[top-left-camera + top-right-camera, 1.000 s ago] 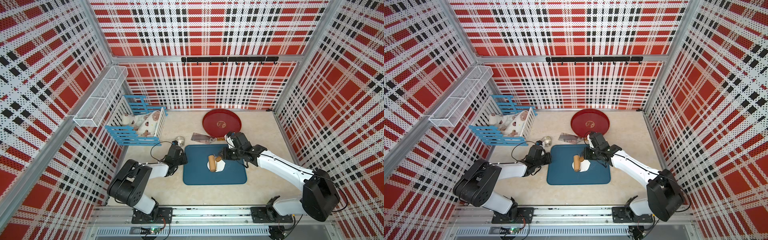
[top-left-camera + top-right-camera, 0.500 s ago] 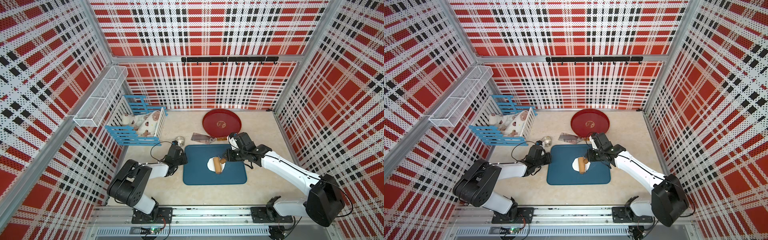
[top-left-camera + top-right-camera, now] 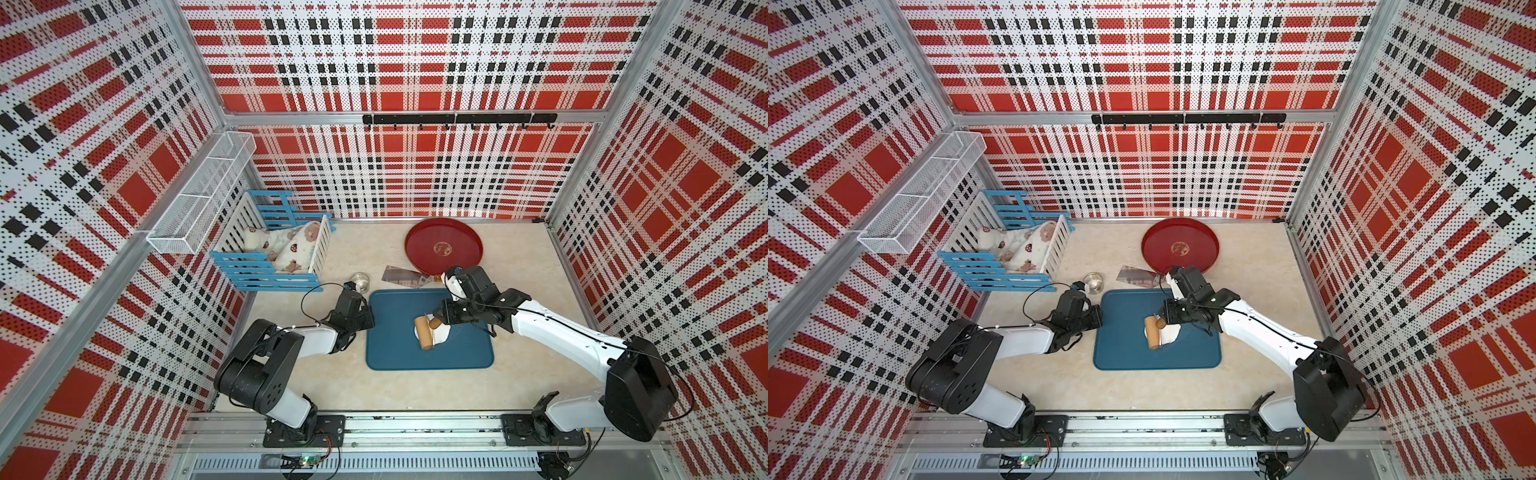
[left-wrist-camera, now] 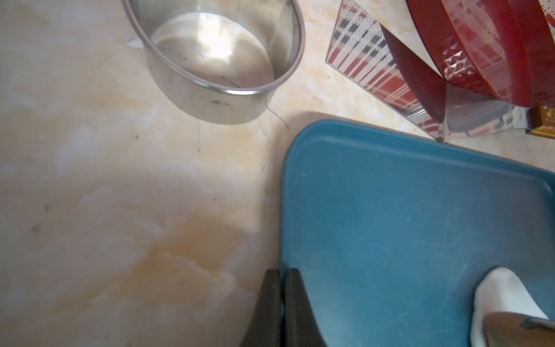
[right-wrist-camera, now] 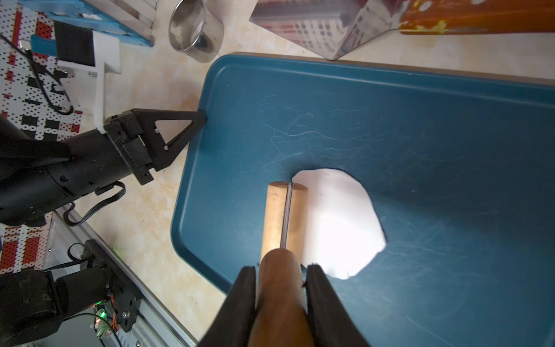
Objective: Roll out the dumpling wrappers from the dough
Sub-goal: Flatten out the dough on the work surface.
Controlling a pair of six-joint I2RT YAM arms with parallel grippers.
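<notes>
The right gripper (image 5: 280,272), part-open, clamps the wooden roller's (image 5: 283,216) handle so that its barrel presses the dough (image 3: 444,334). In a top view the dough lies ragged in mid blue tray (image 3: 395,353), with the roller over its 9 o'clock edge. The left gripper (image 4: 280,275) is closed on the tray's 9 o'clock rim, probably to steady it.

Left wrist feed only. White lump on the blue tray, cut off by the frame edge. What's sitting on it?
Observer: A wooden rolling pin lies along one edge of that flat white dough; the rest is bare.
Operator: Who's holding it?
Observer: The right gripper, shut on its brown handle.
Operator: Any round wrappers cut?
Observer: None in both top views; the blue plastic tray carries just that ragged sheet.
</notes>
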